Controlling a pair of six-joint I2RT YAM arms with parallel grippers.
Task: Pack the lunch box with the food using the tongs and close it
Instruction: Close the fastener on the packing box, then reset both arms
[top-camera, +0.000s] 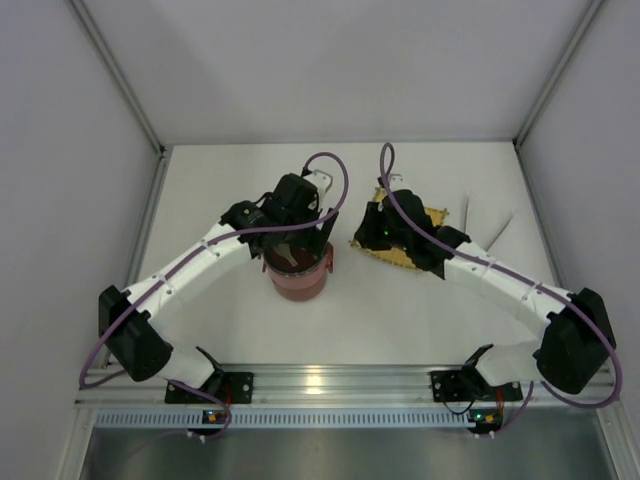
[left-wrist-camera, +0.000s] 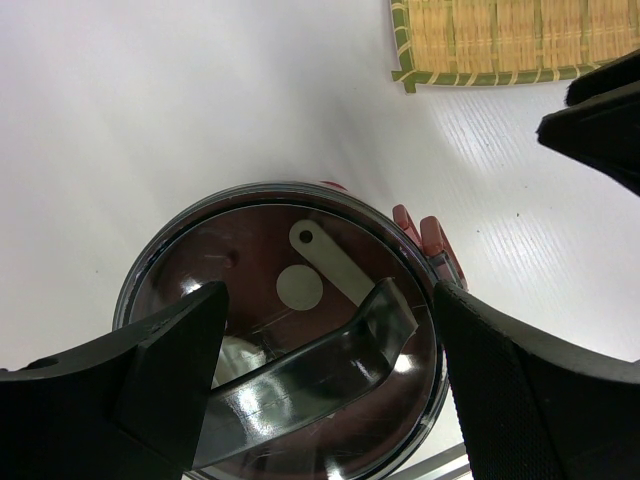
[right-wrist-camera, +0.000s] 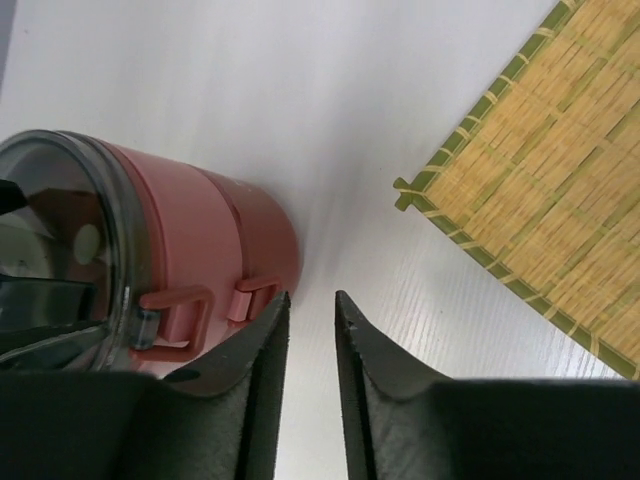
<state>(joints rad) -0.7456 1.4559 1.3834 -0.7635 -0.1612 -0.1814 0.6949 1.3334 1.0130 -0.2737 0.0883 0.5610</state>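
1. Left gripper (left-wrist-camera: 328, 295): we see its jaws spread wide and holding nothing. One finger stands on each side of the grey domed lid (left-wrist-camera: 250, 240). We cannot tell whether the pads touch the rim.
2. The lunch box (top-camera: 298, 280) sits directly under the left gripper. It is stacked and upright with the lid on top. A glossy dark band (left-wrist-camera: 330, 370) arcs across the lid between the fingers.
3. Right gripper (right-wrist-camera: 310, 300): its jaws are parted by only a narrow slit and nothing is in it. We see bare table through the gap.
4. From the right wrist view, the lunch box lies just left of the fingertips. Its side handles (right-wrist-camera: 175, 310) are close beside the left finger, and we cannot tell whether they touch.
5. The woven mat (right-wrist-camera: 540, 200) lies ahead and to the right of the right gripper, apart from the box.
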